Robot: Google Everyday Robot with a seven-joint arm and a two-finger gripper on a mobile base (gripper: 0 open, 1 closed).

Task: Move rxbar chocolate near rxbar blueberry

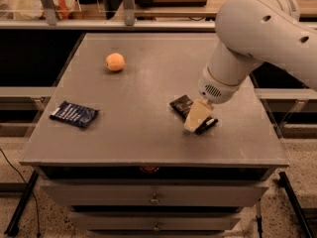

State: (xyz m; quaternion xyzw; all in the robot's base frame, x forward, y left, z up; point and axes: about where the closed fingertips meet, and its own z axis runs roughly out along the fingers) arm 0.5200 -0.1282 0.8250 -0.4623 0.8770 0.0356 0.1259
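Counter: a grey, flat-topped counter (148, 83) with a dull top; the three things on it lie well spread out.
Drawers: stacked drawers (154, 195) sit under the front edge, each with a small knob in the middle.
Arm: a thick white arm (247, 38) comes in from the upper right and bends down over the right half of the counter, tapering to a round wrist with a small grille.
Claw: the claw (197, 118) hangs from that wrist, cream-coloured and angled down toward the front, right on the black wrapper. From where I stand I cannot tell whether it is wide, narrow or gripping.
Rxbar chocolate: the rxbar chocolate (181, 104) lies right of centre, toward the front, set on a slant. Its far end shows plainly to the claw's upper left. The middle is hidden under the claw, and a dark tip pokes out at the claw's lower right.
Rxbar blueberry: the rxbar blueberry (74, 114) lies flat near the left edge, toward the front, slightly skewed, pale text lines up.
The two bars: well apart, with bare counter between them.
Orange: an orange (115, 62) sits alone in the back left part of the top, away from both bars and the claw.
Floor: speckled floor (297, 217) around the base, with a thin dark cable (34, 209) trailing at the left.
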